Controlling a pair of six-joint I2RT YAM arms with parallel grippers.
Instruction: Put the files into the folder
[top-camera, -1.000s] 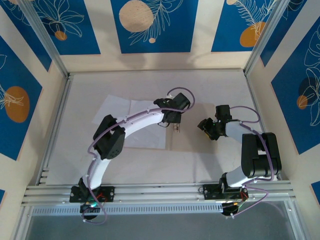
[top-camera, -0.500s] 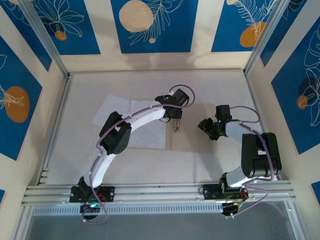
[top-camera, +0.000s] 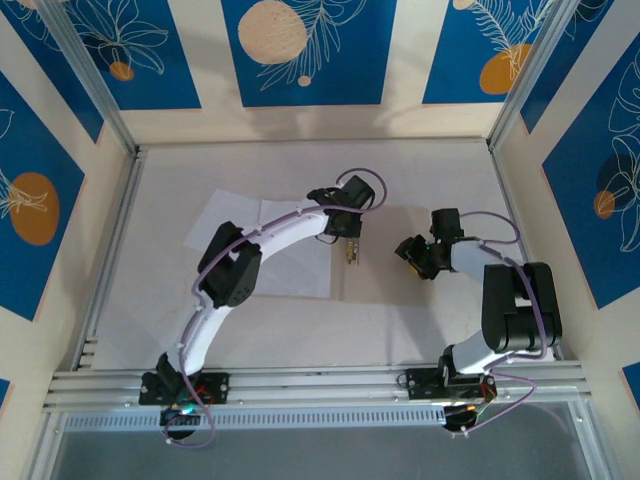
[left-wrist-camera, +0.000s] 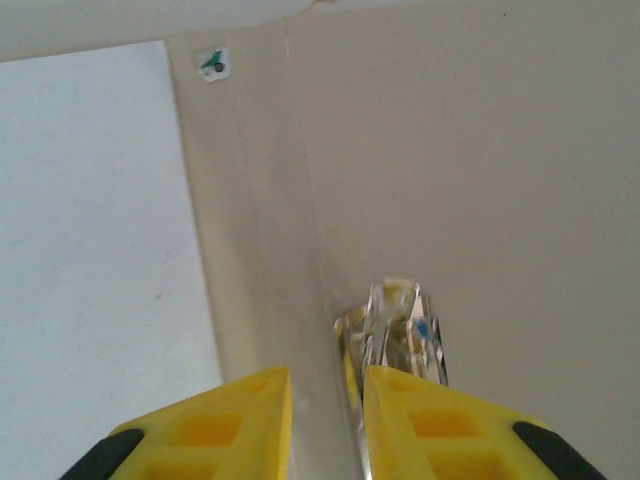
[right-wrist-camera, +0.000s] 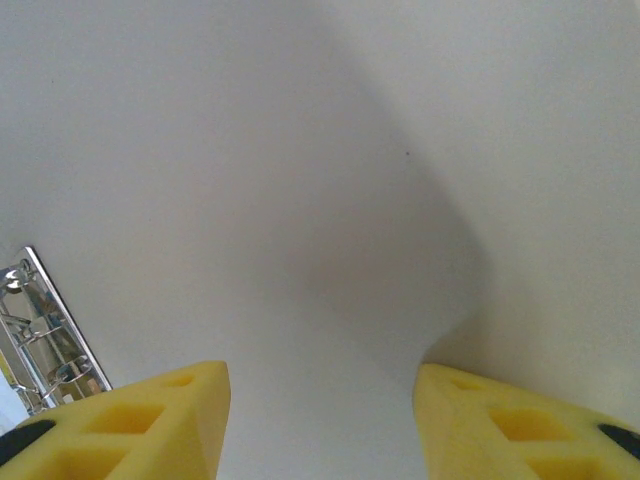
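Left gripper (left-wrist-camera: 326, 425), jaws narrowly apart with nothing visibly clamped, is hovering at the metal clip (left-wrist-camera: 395, 335) on the spine of the folder (left-wrist-camera: 480, 180). This step is likely calling for a square, gentle pinch, while the right gripper (right-wrist-camera: 320, 420) is hanging wide apart nearby. The files (top-camera: 295, 272) are lying just left of the spine on a pale table (top-camera: 440, 170), with blue fruit-printed walls (top-camera: 300, 50) enclosing it.

"From where does the top view look?"

"High up, behind both arm bases, looking down on the whole surface (top-camera: 440, 165)."

"And the wrist views?"

"Each looks past its own fingers, very near the folder (left-wrist-camera: 500, 180). They share the metal clip (left-wrist-camera: 395, 335). It lies just ahead of the left tool (left-wrist-camera: 327, 405), and off to the left of the right tool (right-wrist-camera: 320, 405)."
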